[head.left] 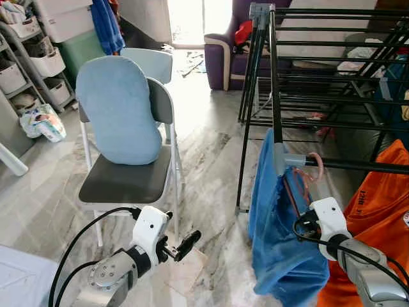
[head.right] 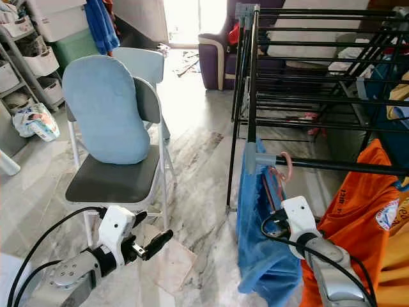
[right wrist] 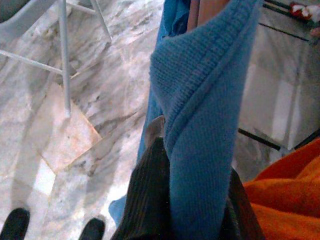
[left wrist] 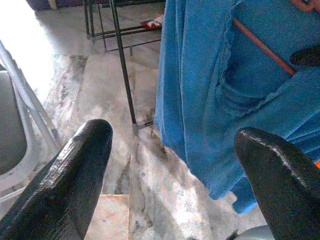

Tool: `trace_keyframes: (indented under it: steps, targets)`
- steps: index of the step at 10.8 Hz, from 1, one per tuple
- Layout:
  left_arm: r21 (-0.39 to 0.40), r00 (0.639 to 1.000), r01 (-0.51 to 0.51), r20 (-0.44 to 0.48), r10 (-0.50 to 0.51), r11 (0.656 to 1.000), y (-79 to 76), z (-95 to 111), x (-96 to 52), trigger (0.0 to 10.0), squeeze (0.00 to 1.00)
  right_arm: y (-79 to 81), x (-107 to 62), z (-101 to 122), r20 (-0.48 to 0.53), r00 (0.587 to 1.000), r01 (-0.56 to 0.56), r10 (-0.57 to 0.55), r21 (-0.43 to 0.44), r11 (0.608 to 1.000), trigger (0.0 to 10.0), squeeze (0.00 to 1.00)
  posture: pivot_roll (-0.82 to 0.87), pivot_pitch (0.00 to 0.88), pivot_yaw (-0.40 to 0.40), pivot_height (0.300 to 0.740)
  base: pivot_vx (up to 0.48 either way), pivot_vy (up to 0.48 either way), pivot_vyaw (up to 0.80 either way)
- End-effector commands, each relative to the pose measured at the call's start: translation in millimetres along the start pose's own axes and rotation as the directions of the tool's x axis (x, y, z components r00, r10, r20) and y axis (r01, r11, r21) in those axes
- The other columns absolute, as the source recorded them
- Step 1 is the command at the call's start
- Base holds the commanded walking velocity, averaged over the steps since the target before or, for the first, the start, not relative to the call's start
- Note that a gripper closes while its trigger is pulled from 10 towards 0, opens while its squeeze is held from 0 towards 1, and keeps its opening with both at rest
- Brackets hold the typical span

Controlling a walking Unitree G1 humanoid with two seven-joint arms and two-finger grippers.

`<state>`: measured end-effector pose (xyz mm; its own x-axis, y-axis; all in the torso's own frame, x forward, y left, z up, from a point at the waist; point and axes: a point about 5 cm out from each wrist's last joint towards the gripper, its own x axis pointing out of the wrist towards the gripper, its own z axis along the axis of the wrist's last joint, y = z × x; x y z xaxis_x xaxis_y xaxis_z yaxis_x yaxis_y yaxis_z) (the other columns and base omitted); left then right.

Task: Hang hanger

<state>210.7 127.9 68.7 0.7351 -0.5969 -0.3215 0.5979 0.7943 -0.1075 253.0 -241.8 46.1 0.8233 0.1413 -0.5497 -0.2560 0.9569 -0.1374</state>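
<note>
Hooking the pink hanger (head.left: 314, 167) onto the drying rack's rail (head.left: 358, 165), my right gripper (head.left: 305, 211) clamps its blue garment (head.left: 275, 243); next, release. Left gripper (head.left: 185, 245) hangs with fingers apart.

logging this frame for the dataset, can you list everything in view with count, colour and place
drying rack: 1, black, right side
blue garment: 1, on a pink hanger hooked over the rack's front rail
orange garment: 1, far right on the rack
folding chair: 1, grey seat, centre left
cushion: 1, light blue, leaning on the chair back
armchair: 1, purple, background
storage shelves: 1, white bins, far left
left hand: open, low before the chair
right hand: shut on blue garment
</note>
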Motion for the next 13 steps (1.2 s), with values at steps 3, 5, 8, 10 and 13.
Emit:
trace_keyframes:
  steps: [3, 5, 8, 10, 13]
  targets:
    - [0.026, 0.999, -0.042, 0.031, 0.041, 0.999, 1.3, 3.7, 0.3, 10.0, 0.0, -3.8, -8.8, 38.4, 0.26, 0.953, 0.164, -0.156, -0.012, 0.986, 1.4, 0.0, -0.1, 0.0, 0.022, 0.74, 0.0, 0.0, 0.0]
    - [0.025, 0.996, -0.069, 0.064, 0.067, 0.997, 1.4, 7.3, 0.6, 10.0, 0.0, 5.9, -23.4, 38.1, 0.33, 0.918, 0.22, -0.219, 0.033, 0.975, 6.9, 0.0, -0.1, 0.0, 0.028, 0.74, 0.0, 0.0, 0.0]
    - [0.056, 0.993, -0.102, 0.058, 0.099, 0.993, 11.6, 7.7, -10.1, 10.0, 0.0, 22.8, -56.1, -11.1, 0.231, 0.956, 0.192, -0.183, -0.014, 0.981, 10.0, 0.0, -0.11, 0.0, 0.042, 0.74, 0.0, 0.0, 0.0]
    - [0.06, 0.991, -0.121, 0.069, 0.117, 0.991, 14.3, 9.9, -7.0, 10.0, 0.0, 27.2, -52.2, -16.5, 0.198, 0.959, 0.197, -0.201, 0.039, 0.98, 10.0, 0.0, -0.1, 0.0, 0.05, 0.74, 0.0, 0.0, 0.0]
    - [0.072, 0.991, -0.12, 0.072, 0.115, 0.99, 14.4, 12.3, -5.5, 10.0, 0.0, 31.3, -49.9, -16.9, 0.194, 0.962, 0.181, -0.191, 0.068, 0.981, 10.0, 0.0, -0.1, 0.0, 0.054, 0.74, -0.24, 0.0, 0.0]
